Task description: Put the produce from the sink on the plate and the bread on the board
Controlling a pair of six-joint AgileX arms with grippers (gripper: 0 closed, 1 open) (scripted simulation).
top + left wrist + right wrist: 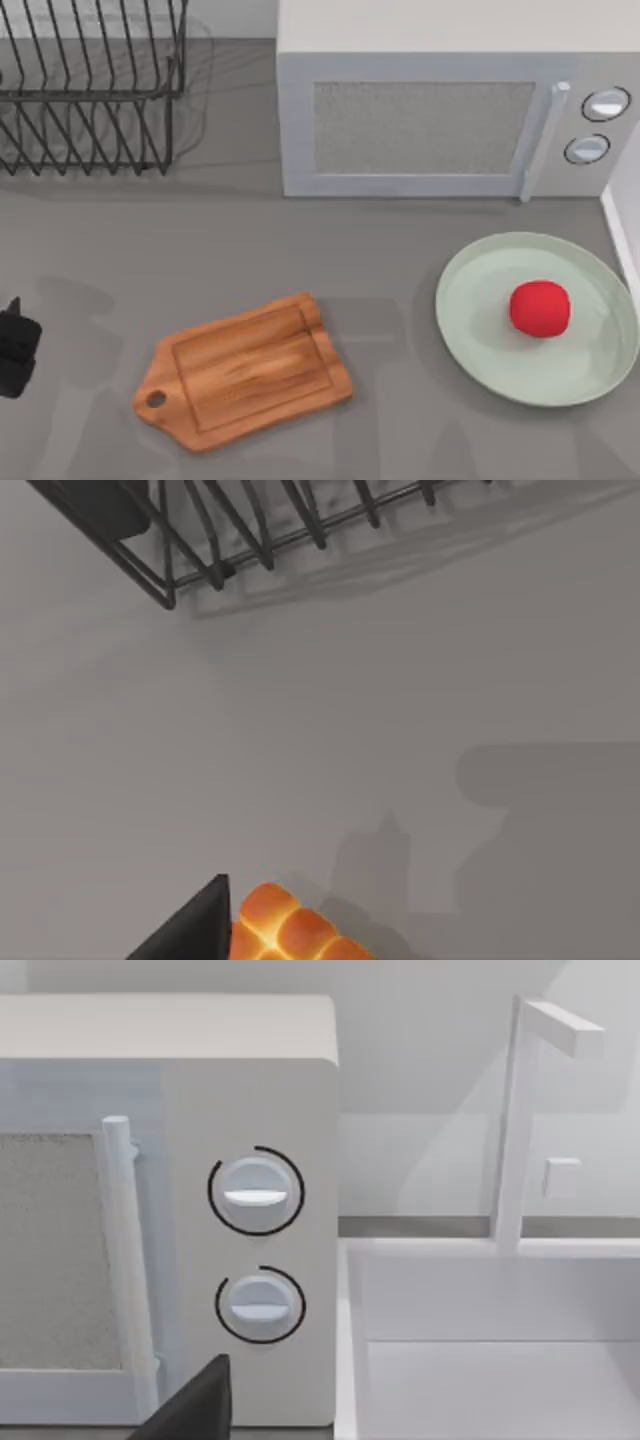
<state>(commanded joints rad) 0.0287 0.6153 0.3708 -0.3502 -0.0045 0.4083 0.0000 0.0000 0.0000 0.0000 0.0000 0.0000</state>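
Produce (pixel 540 308): small, smooth, bright red and round, resting on the plate, near its centre.
Plate (pixel 480 300): large, round, pale mint green with a shallow rim, flat on the counter at the right.
Bread (pixel 290 935): golden-brown bun with cross-cut top, touching a dark finger of the left jaws.
Board (pixel 245 372): brown wood, grooved, handle hole toward the left jaws, bare, lying tilted.

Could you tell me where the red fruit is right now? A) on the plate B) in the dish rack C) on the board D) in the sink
A: the fruit rests on the plate, right of the bare board, while the left pincer holds the bread.
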